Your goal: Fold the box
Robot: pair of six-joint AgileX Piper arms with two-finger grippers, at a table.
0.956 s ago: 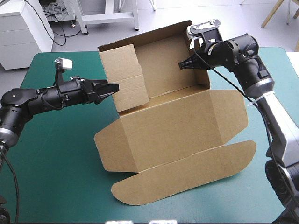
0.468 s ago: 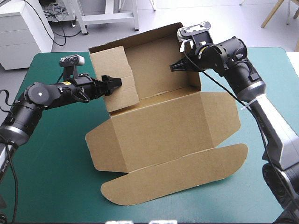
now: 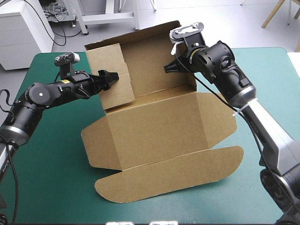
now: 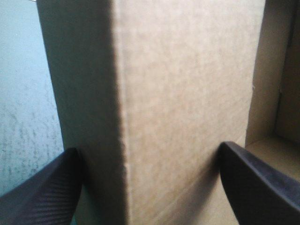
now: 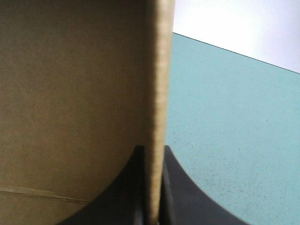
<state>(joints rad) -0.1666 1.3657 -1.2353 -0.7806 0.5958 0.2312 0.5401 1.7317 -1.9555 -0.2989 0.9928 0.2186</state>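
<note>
High view has the box (image 3: 154, 126) in the middle of the desk (image 3: 51, 178), between the two arms and part raised. Its rear wall (image 3: 150, 61) stands up just ahead of both tools, and its rounded lid (image 3: 173, 176) lies flat on the teal-green cover, on the robot's side of both tools.

The right tool (image 3: 168, 68) is clamped on the right end of the rear wall. In the right wrist view the board's edge runs straight up between its black fingers (image 5: 140, 187). The left tool (image 3: 110, 76) has its fingers spread wide, with the left end flap (image 3: 105, 58) between and just ahead of them. The left wrist view shows the flap's fold line midway between the two tips, which do not pinch the flap.

Judging by this, the step in hand is turning that end flap inward while the rear wall is held upright. To do it well, the right tool should hold firm and steady. The left tool should press flat near the crease, not at the free corner, so the board bends on its score.

The box's long axis runs across the desk from one tool toward the other, skewed slightly. Its open face points up and toward the robot.
</note>
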